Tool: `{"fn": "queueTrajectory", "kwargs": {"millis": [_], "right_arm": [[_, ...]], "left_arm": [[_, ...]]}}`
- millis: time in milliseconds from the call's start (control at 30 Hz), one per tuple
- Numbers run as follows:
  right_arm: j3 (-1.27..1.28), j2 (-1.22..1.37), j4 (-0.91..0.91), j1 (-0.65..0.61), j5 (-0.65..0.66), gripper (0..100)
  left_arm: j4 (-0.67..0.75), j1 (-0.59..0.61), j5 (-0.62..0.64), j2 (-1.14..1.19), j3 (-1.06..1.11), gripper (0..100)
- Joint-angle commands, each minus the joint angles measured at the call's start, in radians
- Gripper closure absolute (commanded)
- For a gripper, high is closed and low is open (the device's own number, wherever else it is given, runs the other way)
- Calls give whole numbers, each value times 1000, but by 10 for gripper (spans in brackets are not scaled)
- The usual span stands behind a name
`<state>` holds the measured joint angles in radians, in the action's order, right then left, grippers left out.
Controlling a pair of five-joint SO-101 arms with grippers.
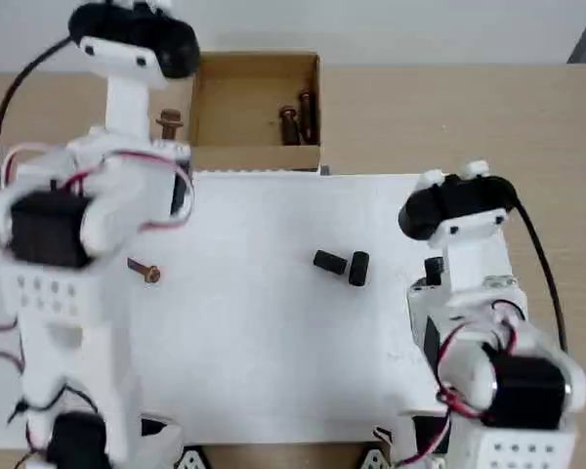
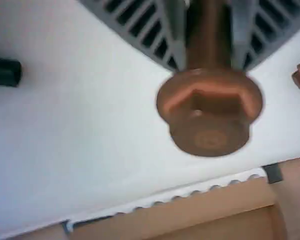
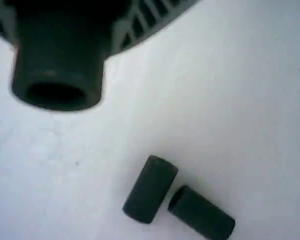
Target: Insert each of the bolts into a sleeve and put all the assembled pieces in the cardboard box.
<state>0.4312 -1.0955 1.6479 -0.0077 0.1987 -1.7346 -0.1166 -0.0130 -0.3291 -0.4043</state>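
Left gripper (image 2: 210, 25): clamped on a bolt (image 2: 209, 110), shank between the fingers, head jutting clear. Right gripper (image 3: 60, 20): clamped on a sleeve (image 3: 57, 75), open bore facing outward.

Held parts are well apart and not lined up.

Step in hand, by my judgement: bringing bolt and sleeve together for insertion. The next move calls for shank and bore on one axis, then a straight push. How much shank is free, cannot tell.

Spare sleeve (image 3: 150, 189) and second spare sleeve (image 3: 201, 211) lie near the right gripper, almost touching. Loose bolt (image 1: 145, 271) lies below the left arm.

Cardboard box (image 1: 215, 98), just beside the left gripper, holds assembled pieces (image 1: 298, 122).

No legible writing anywhere.
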Motion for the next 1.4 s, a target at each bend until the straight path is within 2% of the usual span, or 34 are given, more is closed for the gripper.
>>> {"fn": "queueTrajectory", "kwargs": {"millis": [0, 200, 500, 633, 767, 1033, 1200, 1367], "right_arm": [[28, -93, -64, 5, -2, 996], [267, -349, -176, 2, -2, 997], [578, -694, -300, -1, -2, 997], [651, -717, -344, -1, -12, 997], [698, -713, -426, -10, -78, 997], [870, -713, -664, -260, -175, 997], [988, -713, -817, -410, -181, 997], [1062, -713, -892, -547, -178, 997]], "left_arm": [[-17, -23, -17, -150, 116, 995], [71, -14, -18, -407, 455, 995], [353, -14, 5, -872, 1041, 995], [434, -14, 60, -1065, 1231, 995], [476, -14, 68, -1224, 1371, 995], [597, -14, 68, -1476, 1584, 995], [678, -14, 71, -1487, 1639, 995], [750, -21, 221, -1487, 1650, 995]]}}
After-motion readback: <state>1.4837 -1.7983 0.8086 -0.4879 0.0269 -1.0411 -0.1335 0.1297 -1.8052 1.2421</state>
